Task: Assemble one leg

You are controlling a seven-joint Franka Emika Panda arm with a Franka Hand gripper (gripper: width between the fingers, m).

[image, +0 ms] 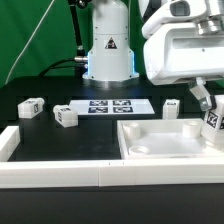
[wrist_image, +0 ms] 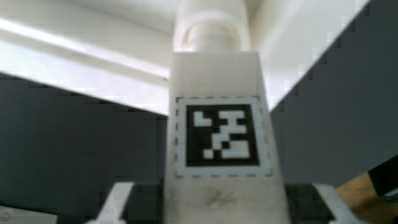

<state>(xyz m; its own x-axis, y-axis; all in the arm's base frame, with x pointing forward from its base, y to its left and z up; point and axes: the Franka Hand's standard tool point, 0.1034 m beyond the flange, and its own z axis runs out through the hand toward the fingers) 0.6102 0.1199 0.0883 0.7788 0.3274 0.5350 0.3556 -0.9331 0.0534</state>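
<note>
Leg: the leg [image: 213, 123] [wrist_image: 221, 120] sits between the claw's fingers, a small white block with a black-and-white tag on the face that the wrist view sees.
Leg's pose: tilted in the exterior view, reaching down and away from the claw; in the wrist view its far end narrows to a rounded white part.
Claw: the claw [image: 208, 110] [wrist_image: 221, 198] is clenched on the leg, with a finger [wrist_image: 118, 202] showing on each side of the block's near end.
Contact below: the leg's lower end is at the tray's rim; I cannot tell whether it touches.
Tray: the white tray [image: 160, 121] lies just under the claw and spreads from it toward the exterior view's left, its corners set with raised round sockets.
Nearest spare: a spare block [image: 171, 105] lies on the black table [image: 60, 140] near the claw, just beyond the tray's far rim.
Marker board: the marker board [image: 110, 106] lies flat, farther from the claw than that spare.
Far spares: a second block [image: 66, 116] and a third block [image: 30, 107] lie well apart from the claw, past the marker board.
Rail: a white rail [image: 60, 172] runs along the table's near edge, in front of the tray and below the claw.
Arm base: the robot base [image: 108, 45] stands behind the marker board, well apart from the claw.
</note>
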